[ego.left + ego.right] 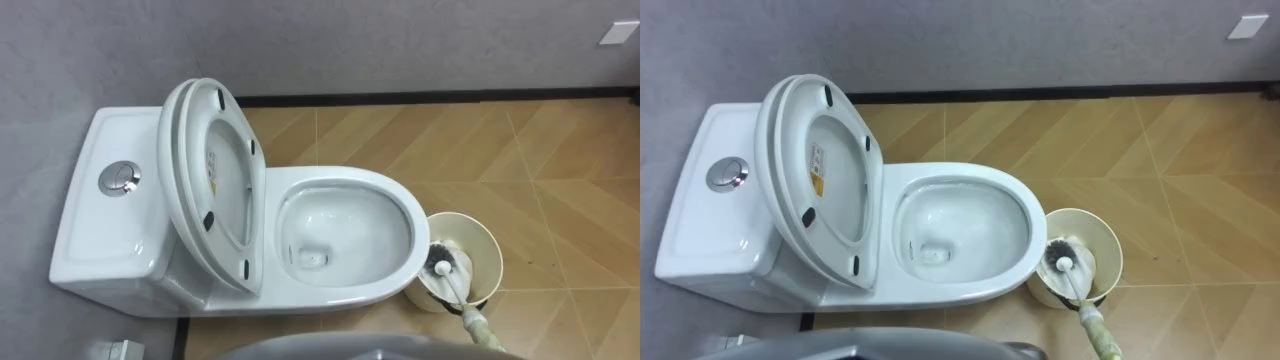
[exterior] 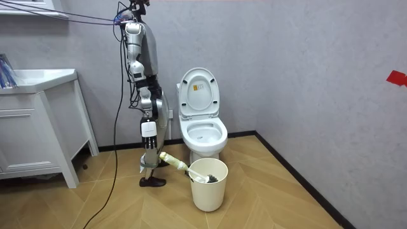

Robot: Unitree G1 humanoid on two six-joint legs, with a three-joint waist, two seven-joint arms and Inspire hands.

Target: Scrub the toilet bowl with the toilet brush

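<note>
Far left, you're getting the white ceramic cistern (image 1: 110, 235) with its round chrome flush button (image 1: 120, 178) on top. At 7 o'clock of it a small white boxy item (image 1: 120, 350) is getting cut off by the frame edge; can't tell what it is. Next right, the white oval plastic lid and seat (image 1: 215, 170) are standing raised together against the cistern, so opening up is done. The white ceramic toilet bowl (image 1: 345, 177) is lying open at 3 o'clock of the cistern. No brush is touching it. At 4 o'clock of the bowl, just beside its front, the cream round plastic bucket (image 1: 485, 240) is standing on the wood-pattern floor (image 1: 560, 150), and the dark-bristled toilet brush (image 1: 445, 265) is resting head-down inside it. Its pale handle (image 1: 478, 322) is running out toward 5 o'clock and getting cropped, so the grip is hidden here. In the room view your robot is standing just beside the bowl, on the room view's left, with the handle's end reaching its right hand (image 2: 158, 156). It's too small there, so I cannot tell whether it is clamping the handle. My read: scrubbing the bowl is what's remaining; whether any strokes are in, I can't judge.
</note>
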